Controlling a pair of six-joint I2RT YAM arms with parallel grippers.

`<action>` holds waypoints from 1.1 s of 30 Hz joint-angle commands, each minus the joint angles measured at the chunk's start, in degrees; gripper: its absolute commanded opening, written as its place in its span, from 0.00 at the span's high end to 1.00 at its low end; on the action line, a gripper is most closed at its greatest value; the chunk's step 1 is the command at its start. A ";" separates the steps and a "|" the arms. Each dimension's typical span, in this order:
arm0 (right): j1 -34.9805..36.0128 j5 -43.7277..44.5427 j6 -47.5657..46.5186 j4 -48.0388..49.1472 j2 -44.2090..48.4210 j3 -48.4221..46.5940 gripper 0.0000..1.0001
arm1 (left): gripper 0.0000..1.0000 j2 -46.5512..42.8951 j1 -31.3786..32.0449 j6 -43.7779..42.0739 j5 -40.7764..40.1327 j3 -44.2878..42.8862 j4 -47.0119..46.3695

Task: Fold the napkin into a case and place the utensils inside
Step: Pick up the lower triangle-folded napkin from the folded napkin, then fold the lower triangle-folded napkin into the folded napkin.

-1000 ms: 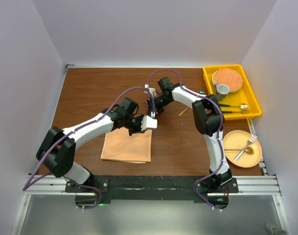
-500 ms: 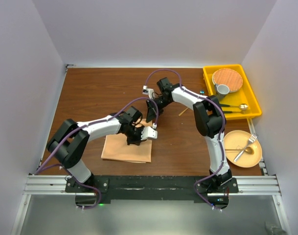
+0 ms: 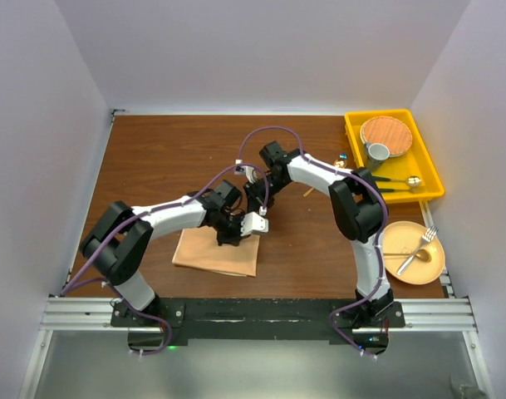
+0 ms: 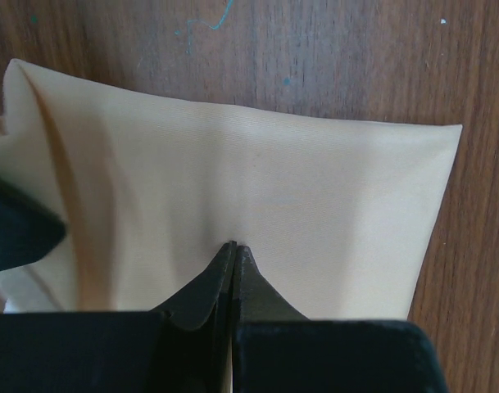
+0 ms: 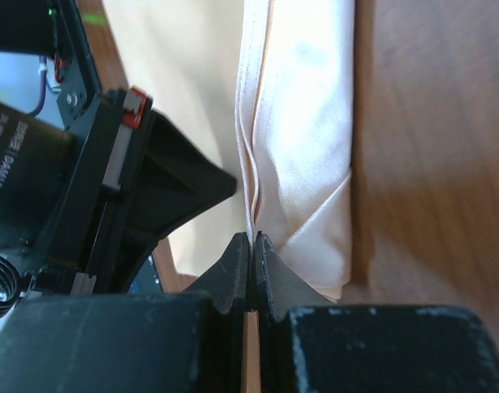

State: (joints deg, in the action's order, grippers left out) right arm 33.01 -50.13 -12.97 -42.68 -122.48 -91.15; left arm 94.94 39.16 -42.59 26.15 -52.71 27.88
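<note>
The peach napkin lies folded into a rectangle near the front of the table, not narrowed into a case. My left gripper is shut, and its tips press down on the napkin. My right gripper is shut on the napkin's far right edge, lifting its layers beside the left wrist. A silver fork and gold spoon rest on the tan plate at the right. A dark-handled gold spoon lies in the yellow bin.
The yellow bin at the back right also holds a round wood-toned plate and a small cup. A slim gold stick lies on the table next to the right arm. Both arms cross over the table's middle.
My left gripper has come back and down onto the napkin, staying shut. My right gripper has shifted nearer, close to the left wrist, with the cloth edge.
</note>
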 commanded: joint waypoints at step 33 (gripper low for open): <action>0.56 9.17 -5.48 5.86 4.96 5.47 1.00 | 0.64 -8.37 -30.98 26.67 11.37 -4.25 -3.27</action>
State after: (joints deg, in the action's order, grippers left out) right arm 33.43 -42.76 -16.05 -38.26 -121.56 -84.14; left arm 84.44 8.38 -21.87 34.98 -55.00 26.17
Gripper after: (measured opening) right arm 0.025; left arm 0.362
